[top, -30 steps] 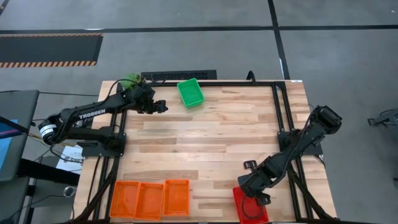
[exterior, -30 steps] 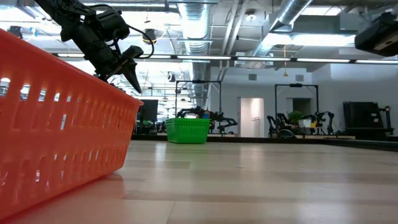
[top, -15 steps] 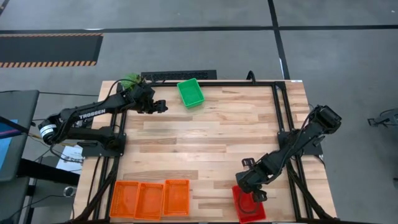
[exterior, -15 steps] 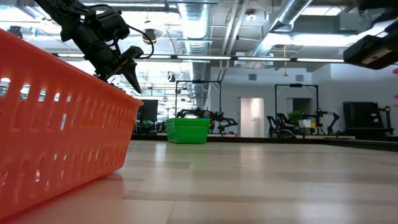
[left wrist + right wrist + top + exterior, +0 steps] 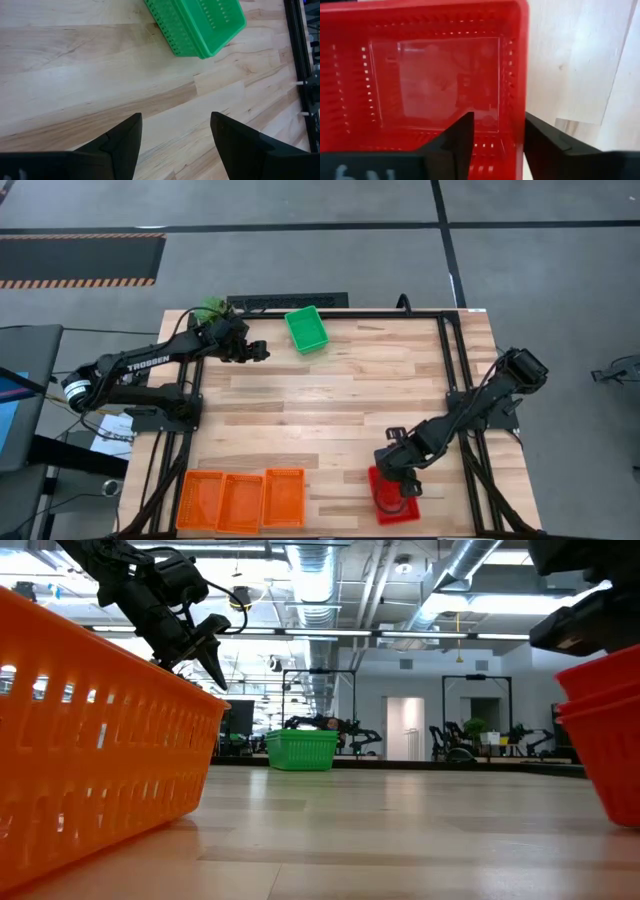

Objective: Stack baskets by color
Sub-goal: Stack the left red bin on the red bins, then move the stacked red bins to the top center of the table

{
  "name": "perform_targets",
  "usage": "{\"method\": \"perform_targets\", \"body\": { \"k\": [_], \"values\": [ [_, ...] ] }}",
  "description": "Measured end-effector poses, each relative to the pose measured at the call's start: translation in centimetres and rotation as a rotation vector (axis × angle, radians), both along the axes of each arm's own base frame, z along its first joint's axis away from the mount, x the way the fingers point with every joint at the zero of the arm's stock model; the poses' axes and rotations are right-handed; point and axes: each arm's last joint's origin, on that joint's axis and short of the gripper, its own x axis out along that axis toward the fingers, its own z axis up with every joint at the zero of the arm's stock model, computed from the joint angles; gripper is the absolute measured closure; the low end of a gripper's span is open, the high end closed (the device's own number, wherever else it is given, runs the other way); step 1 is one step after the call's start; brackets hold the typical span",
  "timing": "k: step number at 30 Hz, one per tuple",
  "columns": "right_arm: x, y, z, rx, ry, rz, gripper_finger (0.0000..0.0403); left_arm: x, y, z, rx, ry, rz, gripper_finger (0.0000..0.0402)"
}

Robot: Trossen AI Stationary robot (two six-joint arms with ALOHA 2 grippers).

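A red basket (image 5: 395,498) sits near the table's near right corner; in the low view the red basket (image 5: 600,730) shows two rims, one in the other. My right gripper (image 5: 497,137) is open above it, pointing down, astride one wall. Three orange baskets (image 5: 241,500) rest side by side at the near left. A green basket (image 5: 306,328) rests on the far side. My left gripper (image 5: 258,351) hangs open above the table left of the green basket (image 5: 200,25) and holds nothing. My right gripper comes from above and stands astride the red basket's wall (image 5: 519,100), one finger (image 5: 457,142) inside and one finger (image 5: 547,145) outside. A gap shows beside the inner finger. Whether the outer finger touches the rim, I cannot tell. The basket rests on the table.
A green plant (image 5: 208,308) stands at the far left corner behind the left arm. A black frame rail (image 5: 447,360) runs along the table's right side. Bare wood (image 5: 320,410) lies across the table's middle.
My right gripper has moved toward the table's left edge and a little toward the far edge. The red basket has slid along the table with it, away from the near right corner, and has come into the low view at the right.
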Motion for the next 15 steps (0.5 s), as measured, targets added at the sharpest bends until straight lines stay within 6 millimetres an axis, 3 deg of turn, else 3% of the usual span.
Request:
{"method": "perform_targets", "body": {
  "k": [6,15],
  "values": [
    [0.3,-1.2,-0.1,-0.062,0.01,-0.037,0.0194,0.0,0.0,0.0,0.0,0.0,0.0,0.0178],
    [0.0,-2.4,1.6,-0.113,0.006,-0.054,0.02,0.0,0.0,0.0,0.005,0.002,-0.009,0.0178]
  ]
}}
